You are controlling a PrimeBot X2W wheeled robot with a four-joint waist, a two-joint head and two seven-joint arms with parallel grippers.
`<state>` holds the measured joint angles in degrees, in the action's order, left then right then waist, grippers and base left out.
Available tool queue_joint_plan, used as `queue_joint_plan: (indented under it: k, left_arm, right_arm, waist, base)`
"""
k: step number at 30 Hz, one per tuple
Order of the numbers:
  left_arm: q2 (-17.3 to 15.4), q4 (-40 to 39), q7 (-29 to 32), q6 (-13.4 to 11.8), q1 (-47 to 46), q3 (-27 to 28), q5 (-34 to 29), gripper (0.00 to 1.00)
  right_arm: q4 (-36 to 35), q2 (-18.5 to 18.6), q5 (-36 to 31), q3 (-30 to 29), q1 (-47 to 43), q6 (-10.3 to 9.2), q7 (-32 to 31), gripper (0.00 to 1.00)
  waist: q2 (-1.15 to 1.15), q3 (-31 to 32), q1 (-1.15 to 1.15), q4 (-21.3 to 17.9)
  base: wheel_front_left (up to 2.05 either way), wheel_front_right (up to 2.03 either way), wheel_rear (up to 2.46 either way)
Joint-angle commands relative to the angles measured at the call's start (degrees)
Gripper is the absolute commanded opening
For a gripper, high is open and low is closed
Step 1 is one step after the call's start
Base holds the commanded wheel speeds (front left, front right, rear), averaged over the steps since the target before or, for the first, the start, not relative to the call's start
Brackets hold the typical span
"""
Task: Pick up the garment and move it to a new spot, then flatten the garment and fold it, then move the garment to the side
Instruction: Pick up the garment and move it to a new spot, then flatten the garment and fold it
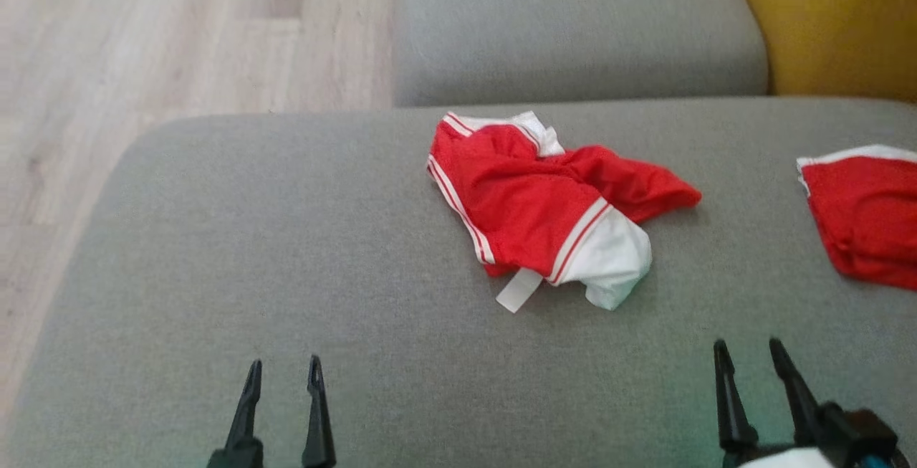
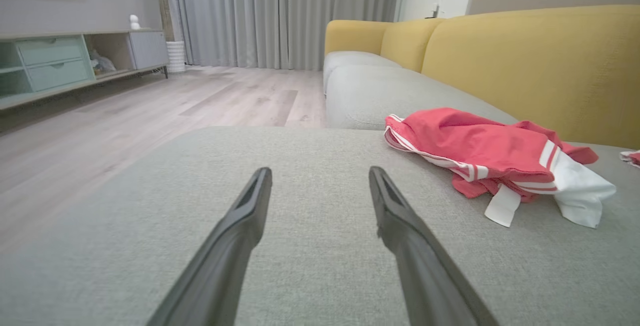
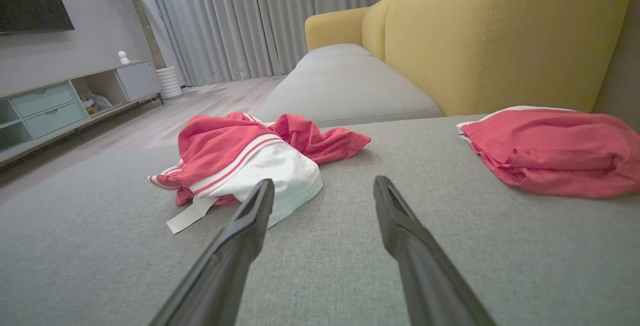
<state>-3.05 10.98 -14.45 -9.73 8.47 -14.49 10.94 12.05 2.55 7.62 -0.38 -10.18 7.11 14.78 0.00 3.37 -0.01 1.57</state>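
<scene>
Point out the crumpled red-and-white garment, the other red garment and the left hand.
crumpled red-and-white garment (image 1: 523, 203), head view, red middle panel.
other red garment (image 3: 550, 141), right wrist view, top red layer.
left hand (image 1: 285, 360), head view, between its fingertips.

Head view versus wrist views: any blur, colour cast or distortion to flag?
Head view: soft overall, garment saturated red, faint green tint on the sofa along the bottom edge. Left wrist view: wide-angle stretch, garment washed-out pink, weave sharp. Right wrist view: same pink cast, right gripper looms oversized and soft.
</scene>
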Motion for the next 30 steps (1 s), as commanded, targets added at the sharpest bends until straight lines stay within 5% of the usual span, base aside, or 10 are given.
queue_joint_plan:
  k: [1, 30]
  left_arm:
    - [0.2, -3.0, -0.5, -0.9, -1.0, 2.5, -0.7, 1.0]
    - [0.2, -1.1, -0.5, 0.0, -0.2, 2.9, -3.7, 1.0]
  right_arm:
    - [-1.8, 0.3, 0.5, 1.0, 0.6, 0.37, 0.2, 1.0]
    - [-2.1, 0.3, -0.3, 3.6, -0.1, 0.37, 0.2, 1.0]
  waist:
    - [0.0, 2.2, 0.01, 1.9]
    - [0.0, 1.9, 0.01, 0.3]
  base:
    - [0.0, 0.0, 0.0]
    - [0.0, 0.0, 0.0]
